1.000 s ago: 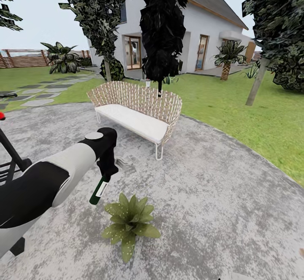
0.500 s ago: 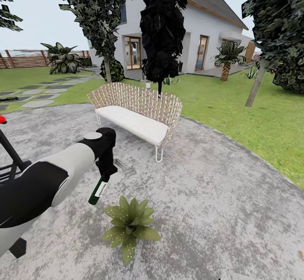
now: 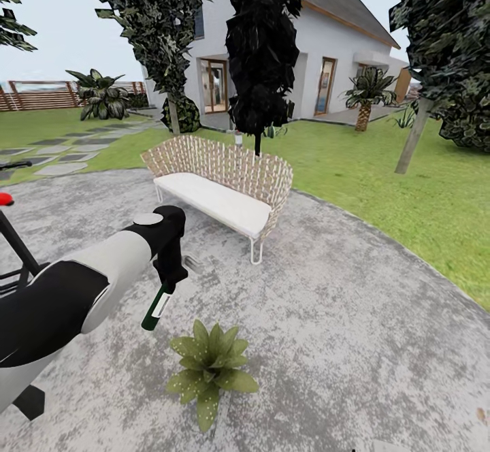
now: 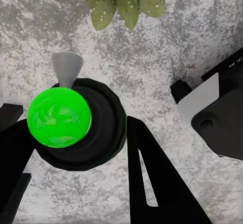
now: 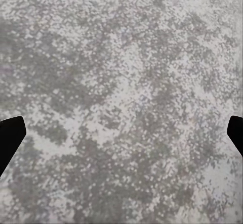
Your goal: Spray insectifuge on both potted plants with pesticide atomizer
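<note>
One step looks done: on the stone patio [image 3: 354, 316] the left gripper [image 3: 169, 276] is clamped around the pesticide atomizer [image 3: 156, 308], which hangs tilted from it, nozzle end up. Just below and ahead of that gripper sits one potted plant [image 3: 211, 369], its speckled leaves beyond the nozzle at the top edge of the left wrist view. Spraying, I judge, remains, and a second plant too. The right gripper [image 5: 121, 133] hangs spread wide over bare stone, holding nothing.
</note>
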